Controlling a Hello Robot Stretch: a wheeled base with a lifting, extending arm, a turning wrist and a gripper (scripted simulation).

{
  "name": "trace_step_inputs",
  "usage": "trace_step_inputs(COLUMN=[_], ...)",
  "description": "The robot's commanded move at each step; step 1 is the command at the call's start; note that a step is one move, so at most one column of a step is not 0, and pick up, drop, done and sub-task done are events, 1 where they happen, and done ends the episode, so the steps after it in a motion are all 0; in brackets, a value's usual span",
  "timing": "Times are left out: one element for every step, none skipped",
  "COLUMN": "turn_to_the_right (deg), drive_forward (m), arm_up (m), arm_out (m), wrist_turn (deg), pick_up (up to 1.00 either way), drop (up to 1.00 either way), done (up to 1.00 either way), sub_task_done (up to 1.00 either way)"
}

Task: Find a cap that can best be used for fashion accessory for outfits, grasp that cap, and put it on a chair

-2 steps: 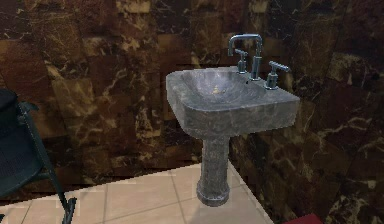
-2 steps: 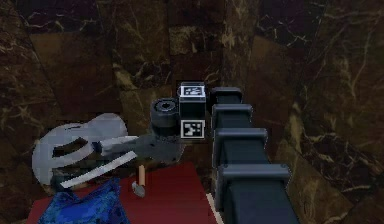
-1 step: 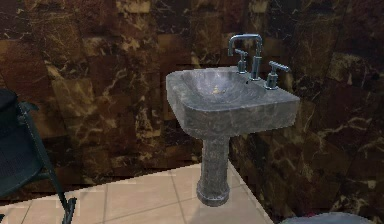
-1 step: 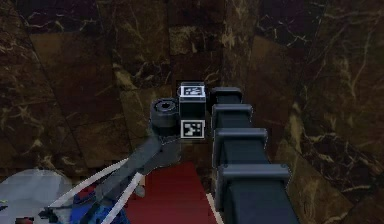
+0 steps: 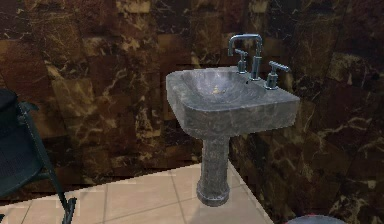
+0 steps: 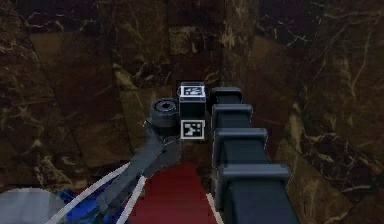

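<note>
In the arm side view my arm [image 6: 240, 150] rises from the bottom edge, with two white marker squares [image 6: 192, 110] at its far end. Left of them sits the gripper's dark body, and its thin fingers slant down-left; the gripper [image 6: 100, 205] ends near the bottom edge. A red shape [image 6: 175, 198] lies right beside the fingers and a small blue shape [image 6: 78, 200] sits behind them, so I cannot tell whether the gripper holds anything. A dark chair [image 5: 20, 150] stands at the forward view's left edge.
A grey stone pedestal sink [image 5: 228, 100] with a metal faucet [image 5: 250, 55] stands ahead against a dark brown marble wall [image 5: 100, 80]. Pale floor tiles [image 5: 150, 200] run beneath it. A grey rounded thing [image 6: 28, 205] sits at the arm side view's bottom left. Marble walls close in on that side.
</note>
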Motion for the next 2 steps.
trace_step_inputs(turn_to_the_right=[0.0, -45.0], drive_forward=[0.00, 0.00], arm_up=[0.00, 0.00], arm_out=[-0.12, 0.00], wrist_turn=[0.0, 0.0], pick_up=[0.00, 0.00], drop=[0.00, 0.00], done=[0.00, 0.00], sub_task_done=[0.00, 0.00])
